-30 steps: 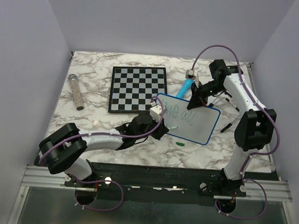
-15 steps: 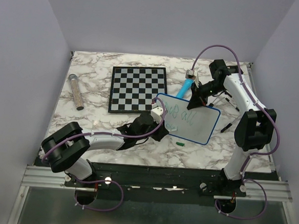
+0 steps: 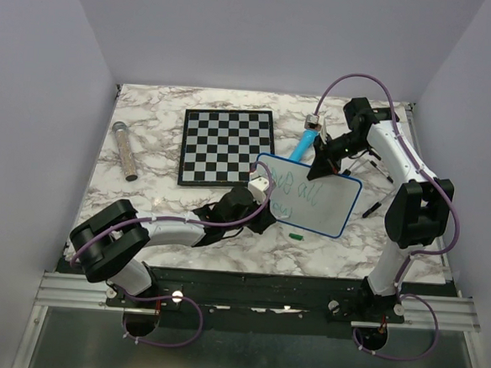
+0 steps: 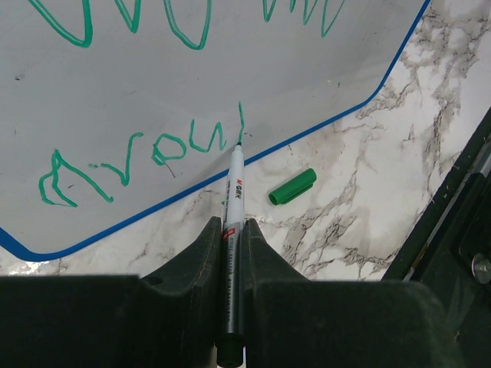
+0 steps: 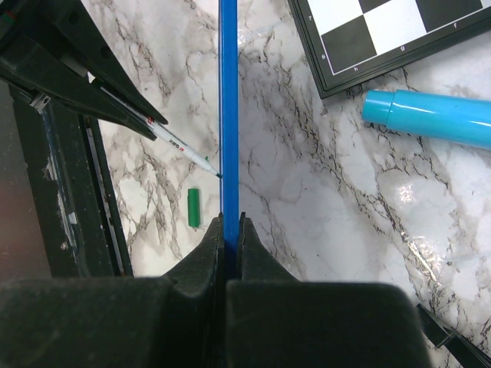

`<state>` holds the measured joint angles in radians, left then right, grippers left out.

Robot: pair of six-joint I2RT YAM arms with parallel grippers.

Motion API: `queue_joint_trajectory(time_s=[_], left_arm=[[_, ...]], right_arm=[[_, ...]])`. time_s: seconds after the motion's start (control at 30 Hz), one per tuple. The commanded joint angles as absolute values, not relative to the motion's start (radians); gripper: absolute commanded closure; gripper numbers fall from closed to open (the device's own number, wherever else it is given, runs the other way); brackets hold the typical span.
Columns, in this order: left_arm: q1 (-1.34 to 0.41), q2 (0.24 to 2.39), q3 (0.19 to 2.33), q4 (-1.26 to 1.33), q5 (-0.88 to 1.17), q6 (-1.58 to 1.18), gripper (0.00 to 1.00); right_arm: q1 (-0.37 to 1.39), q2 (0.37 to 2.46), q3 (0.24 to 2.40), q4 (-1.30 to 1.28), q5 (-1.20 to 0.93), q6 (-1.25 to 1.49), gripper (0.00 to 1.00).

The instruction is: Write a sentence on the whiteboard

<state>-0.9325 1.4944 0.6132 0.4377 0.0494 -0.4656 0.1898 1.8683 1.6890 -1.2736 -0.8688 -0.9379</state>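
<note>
— From overhead, where's the whiteboard?
— On the marble table, just right of the chessboard. The right gripper has its far edge, and the left gripper works the near corner.
— Left wrist?
— Fingers clamped on the marker, tip touching the lower row of the sentence; the green cap lies alongside.
— Right wrist?
— Jaws pinched shut on the blue rim, presumably steadying the board against the pen's push.

Bright even light, soft shadows, sheen on marble table, sharp focus
</note>
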Motion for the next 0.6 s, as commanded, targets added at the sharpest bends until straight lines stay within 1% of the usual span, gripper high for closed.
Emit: queue_joint_trajectory(time_s=[0.0,0.57], left_arm=[[-0.930,1.490,0.627,0.457,0.037,-0.465,1.00],[-0.920,1.459,0.661,0.474,0.008,-0.460,1.00]], right_arm=[[0.193,1.871,1.689,-1.287,-0.884,-0.956,0.99],[0.192,1.871,1.687,-1.287,-0.884,-0.956,0.99]])
